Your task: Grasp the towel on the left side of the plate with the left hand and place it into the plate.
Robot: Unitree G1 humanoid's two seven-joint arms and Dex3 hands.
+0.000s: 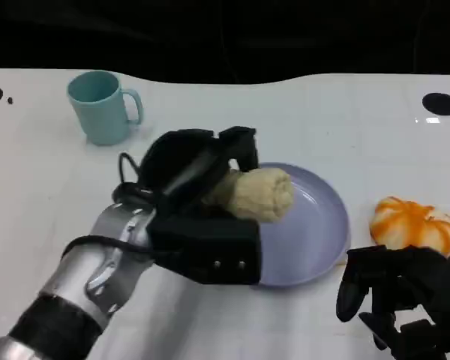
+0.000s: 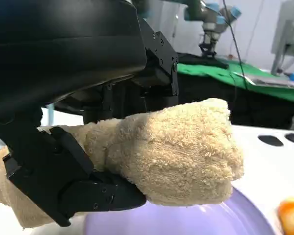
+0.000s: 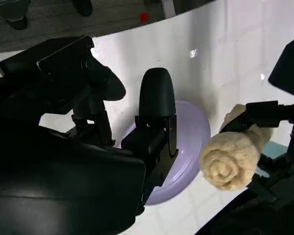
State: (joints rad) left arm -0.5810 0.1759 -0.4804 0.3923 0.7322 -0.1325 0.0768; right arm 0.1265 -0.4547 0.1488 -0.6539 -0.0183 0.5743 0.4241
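Head view shows the left hand (image 1: pixel 199 169) holding the rolled towel (image 1: pixel 259 193) over the purple plate (image 1: pixel 319 232); its fingers (image 2: pixel 95 193) should lower it gently, then open wide.

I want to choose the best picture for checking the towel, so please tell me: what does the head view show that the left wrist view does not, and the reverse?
Head view alone: the teal cup at the table's far left, the right hand near the table's front edge, and most of the plate. Left wrist view alone: the towel's looped texture close up, a green-covered bench and robot arm in the background. Both: the left hand gripping the rolled towel over the plate, plus the orange pumpkin-like object.
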